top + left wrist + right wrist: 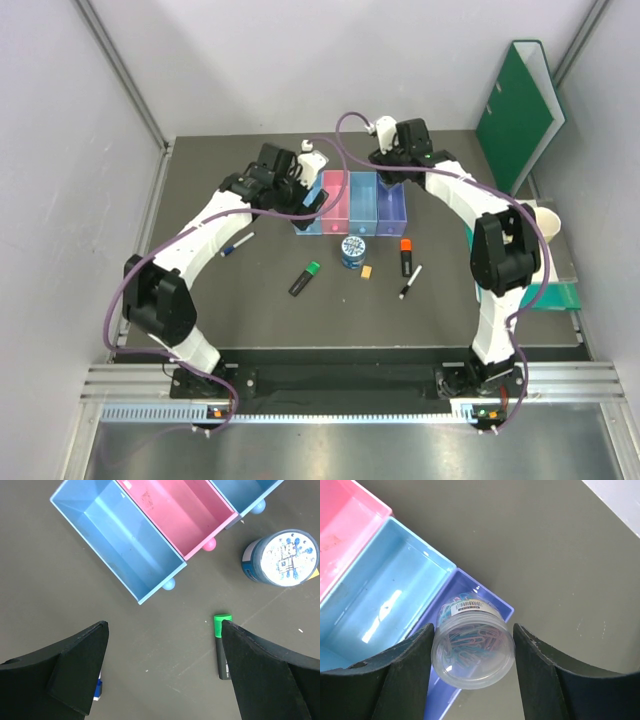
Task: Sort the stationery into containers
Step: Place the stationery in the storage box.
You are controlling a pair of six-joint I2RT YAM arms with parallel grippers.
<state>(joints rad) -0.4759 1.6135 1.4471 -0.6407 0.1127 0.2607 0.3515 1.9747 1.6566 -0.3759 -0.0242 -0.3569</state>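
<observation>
Right jaws: part open, clamped on either side of the pot (472,655), a clear round one with coloured paper clips inside. The pot hangs over the end of the purple tray (492,607), last in the row; we cannot tell whether it touches the tray. The blue tray (380,595) beside it shows nothing inside.

Left jaws: spread fully wide, holding nothing, above the bare bench (250,310) just in front of the outer blue tray (115,540). That tray and the pink tray (175,510) show nothing inside.

Loose on the bench in front of the trays:
- tin (282,557), upright, near the row
- green-capped highlighter (222,645), partly behind one left finger
- orange-capped highlighter (406,256)
- eraser (367,271), just beside the tin
- one pen (237,245) to the left
- one pen (410,282) to the right
</observation>
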